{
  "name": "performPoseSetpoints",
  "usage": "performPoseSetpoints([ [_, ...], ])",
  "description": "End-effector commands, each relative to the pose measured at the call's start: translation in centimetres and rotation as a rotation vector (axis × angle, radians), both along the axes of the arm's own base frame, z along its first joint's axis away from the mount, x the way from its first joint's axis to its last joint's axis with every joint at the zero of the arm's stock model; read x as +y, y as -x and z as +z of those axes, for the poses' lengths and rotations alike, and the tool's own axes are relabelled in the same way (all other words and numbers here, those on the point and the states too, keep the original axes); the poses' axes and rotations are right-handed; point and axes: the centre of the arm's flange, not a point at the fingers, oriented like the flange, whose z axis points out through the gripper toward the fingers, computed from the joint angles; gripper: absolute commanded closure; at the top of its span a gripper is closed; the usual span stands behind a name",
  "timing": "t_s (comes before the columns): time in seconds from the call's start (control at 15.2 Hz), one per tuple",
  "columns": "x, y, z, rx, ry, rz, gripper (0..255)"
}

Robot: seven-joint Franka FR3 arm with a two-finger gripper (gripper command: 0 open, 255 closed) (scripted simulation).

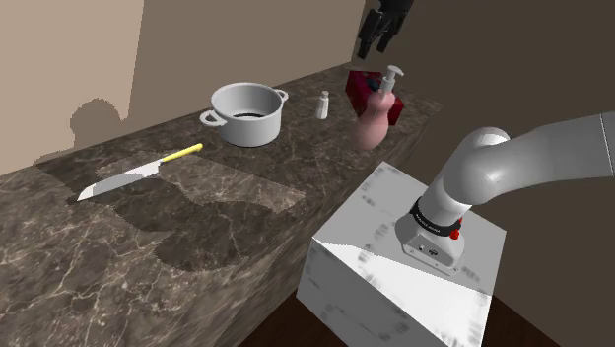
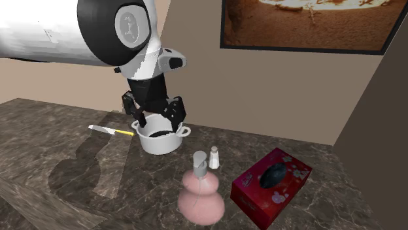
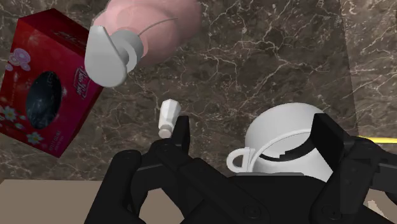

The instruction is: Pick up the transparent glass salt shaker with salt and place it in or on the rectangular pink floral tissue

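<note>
The salt shaker is small and pale with a darker cap. It stands upright on the dark marble counter between a white pot and a pink soap dispenser. The tissue box is deep red with small flowers and a dark oval opening; it sits just past the dispenser near the counter's end. My gripper hangs open and empty, well above the counter. In the wrist view the shaker shows just beyond the tip of one finger, with the tissue box further off to that side.
The white two-handled pot stands near the back wall, beneath my gripper in the wrist view. A knife with a yellow handle lies further along the counter. The tall dispenser stands beside the tissue box. A wall corner closes the counter's end.
</note>
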Motion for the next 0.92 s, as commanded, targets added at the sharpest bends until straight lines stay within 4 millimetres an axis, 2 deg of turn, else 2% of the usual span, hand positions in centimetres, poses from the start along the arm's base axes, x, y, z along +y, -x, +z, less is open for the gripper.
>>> performPoseSetpoints([
  [0.0, 0.0, 0.0, 0.0, 0.000, 0.000, 0.000, 0],
  [0.86, -8.6, -8.0, -12.6, -0.051, -0.048, 0.005, 0],
])
